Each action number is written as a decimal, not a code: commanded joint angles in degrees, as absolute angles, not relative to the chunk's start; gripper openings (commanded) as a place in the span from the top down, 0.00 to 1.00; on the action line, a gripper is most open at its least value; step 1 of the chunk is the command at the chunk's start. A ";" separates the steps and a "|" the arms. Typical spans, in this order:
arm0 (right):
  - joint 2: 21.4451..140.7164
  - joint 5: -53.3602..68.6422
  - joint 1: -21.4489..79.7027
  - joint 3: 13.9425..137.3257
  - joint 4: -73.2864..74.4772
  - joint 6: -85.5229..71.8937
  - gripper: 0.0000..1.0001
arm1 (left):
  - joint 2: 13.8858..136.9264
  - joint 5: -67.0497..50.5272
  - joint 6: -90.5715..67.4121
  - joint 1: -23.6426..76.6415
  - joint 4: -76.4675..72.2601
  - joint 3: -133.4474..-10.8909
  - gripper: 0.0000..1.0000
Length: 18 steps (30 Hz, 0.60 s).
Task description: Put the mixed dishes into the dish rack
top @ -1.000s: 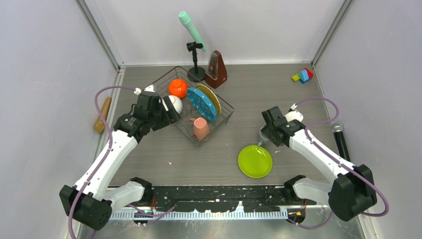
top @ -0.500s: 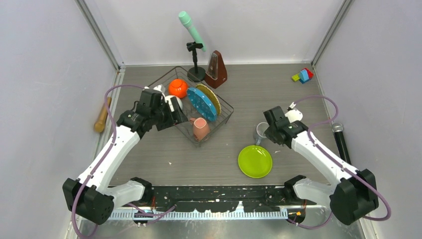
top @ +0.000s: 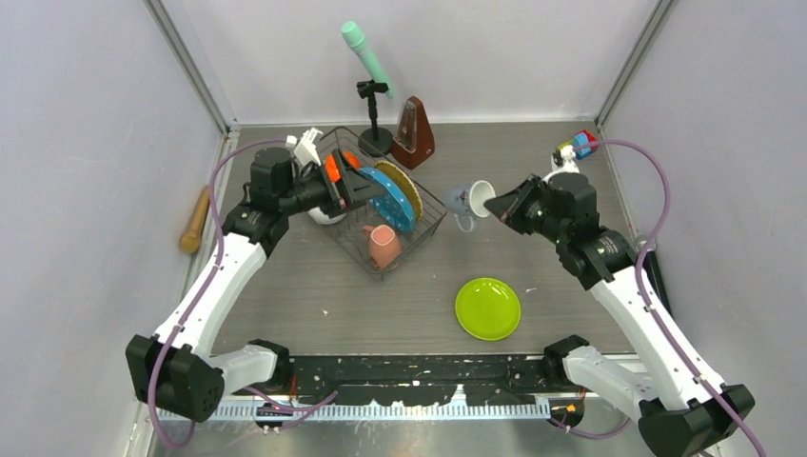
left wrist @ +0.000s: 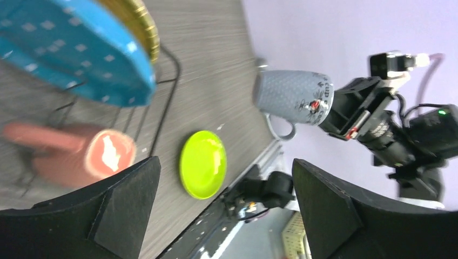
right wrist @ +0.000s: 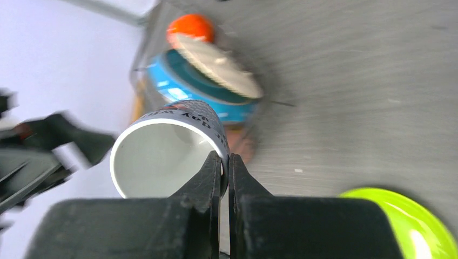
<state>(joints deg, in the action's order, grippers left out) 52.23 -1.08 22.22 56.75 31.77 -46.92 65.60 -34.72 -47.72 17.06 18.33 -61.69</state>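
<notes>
- Your dish rack [top: 416, 240] sits left of centre, metronome [top: 413, 133] just behind.
- Right of it hangs the mug [top: 471, 202].
- Before the mug, a plate [top: 487, 308] lies on the table [top: 533, 162].

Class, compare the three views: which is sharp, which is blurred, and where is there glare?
Top external: sharp, evenly lit. Left wrist: pinkish-tan mug smeared, small grey mug crisper. Right wrist: blue plate and background streaked; bright glare on the lime-green plate.

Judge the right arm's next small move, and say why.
Probably carry the small grey dotted mug leftward over the dark wire dish rack. The right jaws pinch its rim, and it hangs tipped sideways, clear of the table, just beside the rack.
</notes>
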 commanded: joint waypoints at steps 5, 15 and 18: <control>61.07 28.75 21.79 60.81 -6.05 -61.74 1.00 | 72.13 -49.74 -74.50 16.17 -19.45 -61.04 0.05; 69.80 33.29 23.79 62.39 -22.67 -75.05 1.00 | 75.38 -49.43 -83.50 16.34 -37.02 -60.17 0.06; 70.72 33.75 24.47 62.78 -24.28 -75.91 1.00 | 75.73 -49.87 -83.77 16.43 -37.01 -60.38 0.09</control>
